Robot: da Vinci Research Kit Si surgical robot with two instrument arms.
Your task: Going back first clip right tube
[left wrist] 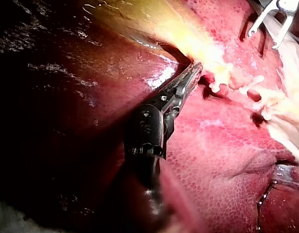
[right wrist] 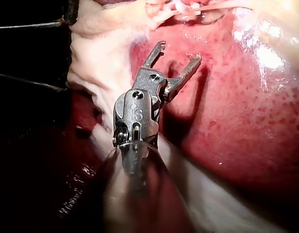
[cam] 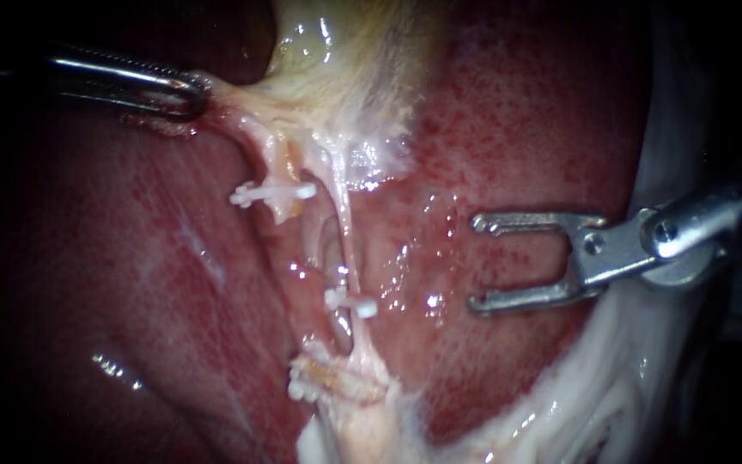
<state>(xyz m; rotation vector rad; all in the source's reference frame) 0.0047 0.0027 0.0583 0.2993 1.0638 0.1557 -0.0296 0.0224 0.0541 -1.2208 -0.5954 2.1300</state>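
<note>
White clip (cam: 350, 302) crosswise on right tube (cam: 346, 230); right instrument (cam: 477, 263) spread, left instrument (cam: 196, 91) pinching tissue (cam: 302, 94)

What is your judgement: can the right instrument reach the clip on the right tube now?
Probably yes: the right instrument, jaws open and empty, faces the clip on the right tube across bare liver; nothing lies between.

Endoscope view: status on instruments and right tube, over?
Left instrument shut on gallbladder. Right instrument open, empty, off right tube; clip on it. Nothing between.
</note>
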